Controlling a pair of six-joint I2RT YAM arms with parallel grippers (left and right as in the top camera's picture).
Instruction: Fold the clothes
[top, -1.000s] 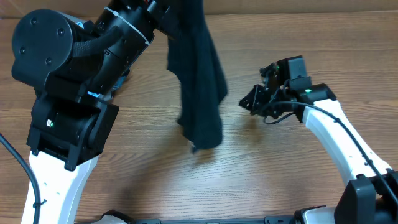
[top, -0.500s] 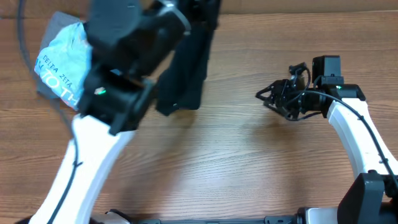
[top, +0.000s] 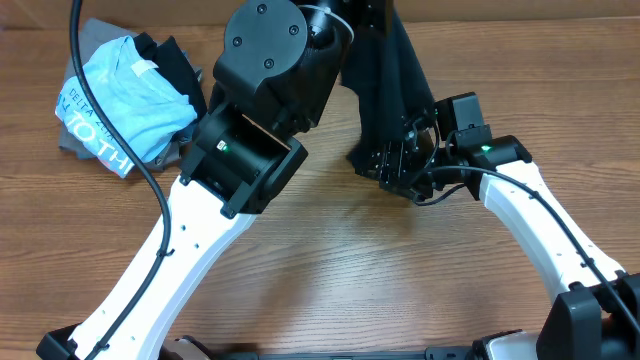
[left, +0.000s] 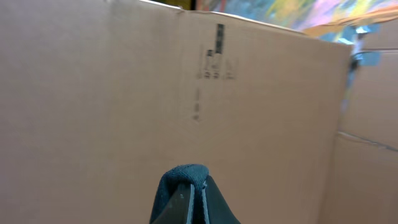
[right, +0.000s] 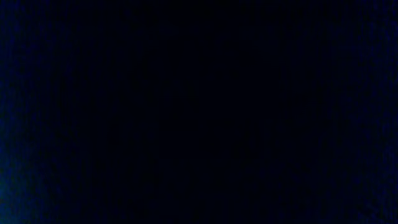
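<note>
Hanging from the left end effector, which was clamped on its fabric, the navy T-shirt dangled over the far table. Its lower edge buried the right end effector; couldn't tell its spread. Risk: grabbing bunched layers, skewing the fold.

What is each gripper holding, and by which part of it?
Left gripper: shut on a bunched fold of the dark shirt, which hangs from it. Right gripper: against the shirt's lower end; whether it grips cannot be told.
</note>
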